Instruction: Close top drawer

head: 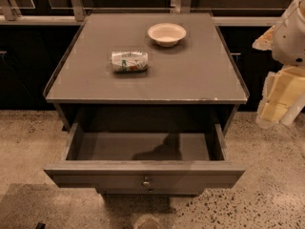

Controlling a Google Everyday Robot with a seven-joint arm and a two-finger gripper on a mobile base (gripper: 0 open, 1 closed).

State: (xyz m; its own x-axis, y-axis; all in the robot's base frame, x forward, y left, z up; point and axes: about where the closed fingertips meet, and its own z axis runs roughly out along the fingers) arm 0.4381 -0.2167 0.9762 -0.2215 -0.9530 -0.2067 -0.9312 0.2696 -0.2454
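Note:
The top drawer point(95, 174) of the grey-brown cabinet is pulled far out toward me. Its inside point(119, 147) holds nothing that shows. A small round metal knob point(146, 183) sits at the centre of its front. My gripper point(278, 99) hangs at the right edge of the view, beside the cabinet's right side and above the floor. It is apart from the drawer and to the right of it. The white arm point(290, 32) rises above it.
On the cabinet top point(200, 75) lie a can point(129, 61) and a white bowl point(167, 34). A knob of a lower drawer point(150, 191) peeks below the open front. Speckled floor point(267, 194) surrounds the cabinet. A dark wall with rails point(38, 20) stands behind.

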